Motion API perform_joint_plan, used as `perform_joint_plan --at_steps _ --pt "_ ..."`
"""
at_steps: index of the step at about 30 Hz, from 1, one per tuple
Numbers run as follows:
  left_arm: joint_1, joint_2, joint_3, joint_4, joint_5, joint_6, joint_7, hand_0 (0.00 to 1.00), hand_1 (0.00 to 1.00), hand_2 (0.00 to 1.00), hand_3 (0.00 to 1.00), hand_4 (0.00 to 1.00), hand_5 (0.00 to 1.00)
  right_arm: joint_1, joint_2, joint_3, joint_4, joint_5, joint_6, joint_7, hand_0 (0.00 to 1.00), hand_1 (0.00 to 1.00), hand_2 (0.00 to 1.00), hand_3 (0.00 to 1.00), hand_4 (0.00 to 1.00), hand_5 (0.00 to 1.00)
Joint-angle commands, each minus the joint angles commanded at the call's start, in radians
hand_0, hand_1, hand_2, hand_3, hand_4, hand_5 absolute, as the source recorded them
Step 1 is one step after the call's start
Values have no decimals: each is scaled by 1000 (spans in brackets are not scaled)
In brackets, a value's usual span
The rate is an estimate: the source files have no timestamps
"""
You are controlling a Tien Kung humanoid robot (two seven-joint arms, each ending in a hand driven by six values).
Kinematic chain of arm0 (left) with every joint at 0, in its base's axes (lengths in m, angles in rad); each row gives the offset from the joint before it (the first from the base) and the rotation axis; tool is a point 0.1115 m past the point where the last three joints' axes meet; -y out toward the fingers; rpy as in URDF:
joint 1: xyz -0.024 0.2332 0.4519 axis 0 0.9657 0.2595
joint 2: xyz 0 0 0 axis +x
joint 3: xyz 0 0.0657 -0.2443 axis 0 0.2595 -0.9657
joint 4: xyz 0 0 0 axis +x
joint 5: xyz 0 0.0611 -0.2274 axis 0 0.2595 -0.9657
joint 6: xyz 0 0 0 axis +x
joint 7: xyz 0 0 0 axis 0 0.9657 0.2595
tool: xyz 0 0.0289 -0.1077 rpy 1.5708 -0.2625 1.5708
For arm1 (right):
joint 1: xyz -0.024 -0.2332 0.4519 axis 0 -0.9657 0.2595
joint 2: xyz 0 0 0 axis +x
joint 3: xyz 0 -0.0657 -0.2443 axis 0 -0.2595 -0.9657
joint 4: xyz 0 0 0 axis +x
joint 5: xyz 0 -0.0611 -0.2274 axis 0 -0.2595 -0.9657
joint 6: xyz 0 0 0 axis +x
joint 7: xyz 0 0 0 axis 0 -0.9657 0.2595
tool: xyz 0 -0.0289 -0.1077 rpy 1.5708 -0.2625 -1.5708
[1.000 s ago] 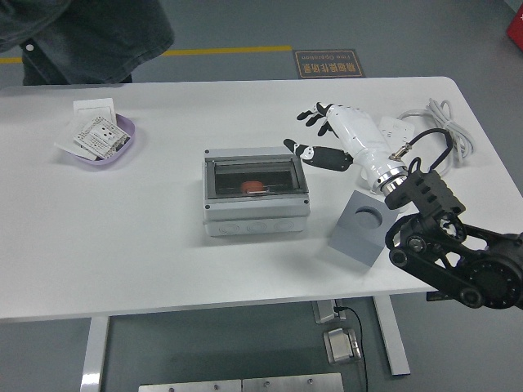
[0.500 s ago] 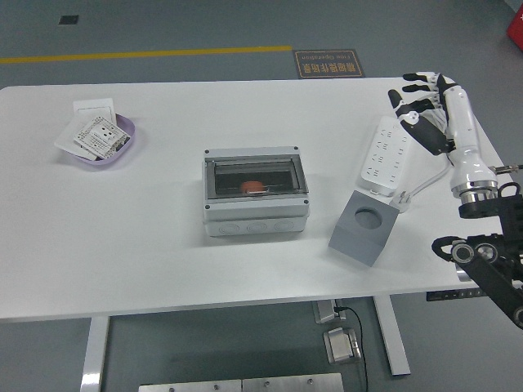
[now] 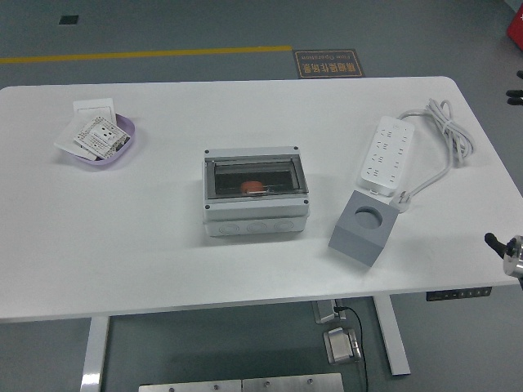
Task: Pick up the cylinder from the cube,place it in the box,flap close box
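The grey junction box (image 3: 256, 194) is sitting mid-table with its clear flap lying closed, and the orange cylinder (image 3: 254, 187) is showing through it, resting inside. The grey cube (image 3: 364, 225) is standing to its right (round socket on top showing bare), touching the near end of a white power strip (image 3: 387, 153). Only dark fingertips of the right hand (image 3: 515, 86) are poking in at the right edge, so I cannot tell its grip.

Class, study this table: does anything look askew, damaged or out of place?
Nothing is damaged or spilled. The grey cube sits turned at an angle to the table's edge, its round socket empty. The orange cylinder lies inside the closed box.
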Motion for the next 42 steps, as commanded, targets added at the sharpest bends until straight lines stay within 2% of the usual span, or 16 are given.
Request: perform_joint_plan --at_steps 8,15,24,25,30,31,42 --pt "3 -9 -10 0 -1 2 2 675 712 639 629 703 208 -5 3 10 16 191 26 26 492 459 626 679 804 647" --pt "2 -13 -32 0 17 2 5 675 711 640 630 702 207 -4 6 10 29 225 41 18 495 464 624 676 807 654" --pt "1 -16 -59 0 57 -4 12 675 711 640 632 701 207 4 1 -2 58 82 73 -89 501 481 629 681 815 657" --pt "0 -17 -61 0 64 -5 13 675 711 640 632 701 207 5 1 -4 59 70 75 -97 515 540 647 696 832 672" --pt "0 -17 -68 0 73 -7 15 675 711 640 632 701 207 7 0 -9 61 45 79 -114 515 540 647 696 832 672" --pt "0 -16 -66 0 72 -7 15 675 711 639 635 701 206 7 -1 -8 61 43 80 -116 580 610 689 740 852 691" --pt "-1 -16 -38 0 41 -7 11 676 711 639 636 701 207 1 -4 7 64 11 84 -135 609 620 696 746 858 698"
